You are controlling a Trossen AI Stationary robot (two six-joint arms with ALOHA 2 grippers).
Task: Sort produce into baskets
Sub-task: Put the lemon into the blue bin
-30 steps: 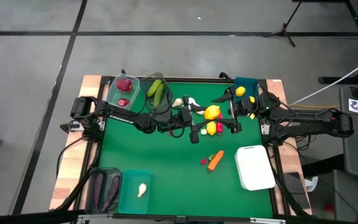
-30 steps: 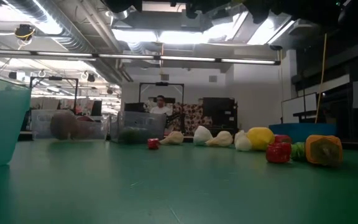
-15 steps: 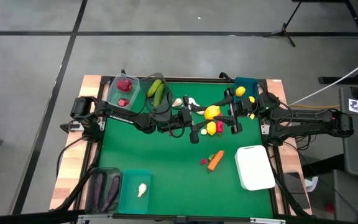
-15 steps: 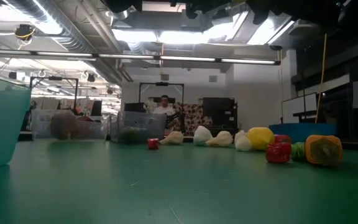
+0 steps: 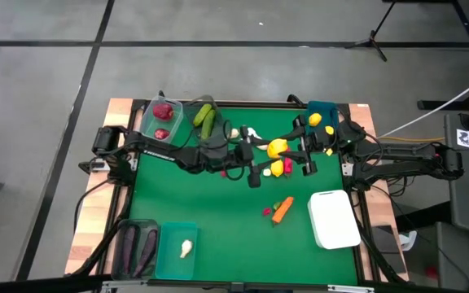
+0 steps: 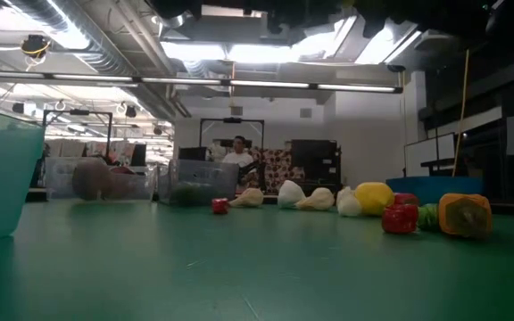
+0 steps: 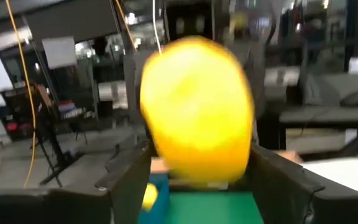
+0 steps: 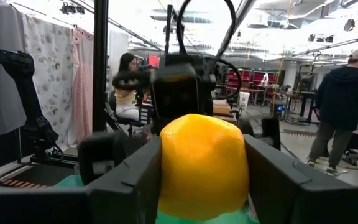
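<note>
The left gripper (image 5: 260, 152) is opening to let go while the right gripper (image 5: 295, 149) grips one yellow lemon (image 5: 278, 147), held above the table beside the blue tub (image 5: 322, 108).

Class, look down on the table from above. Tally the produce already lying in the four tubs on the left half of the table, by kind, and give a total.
Red round fruits: 2
Cucumbers: 2
Eggplants: 2
Garlic bulbs: 1
Total: 7
</note>
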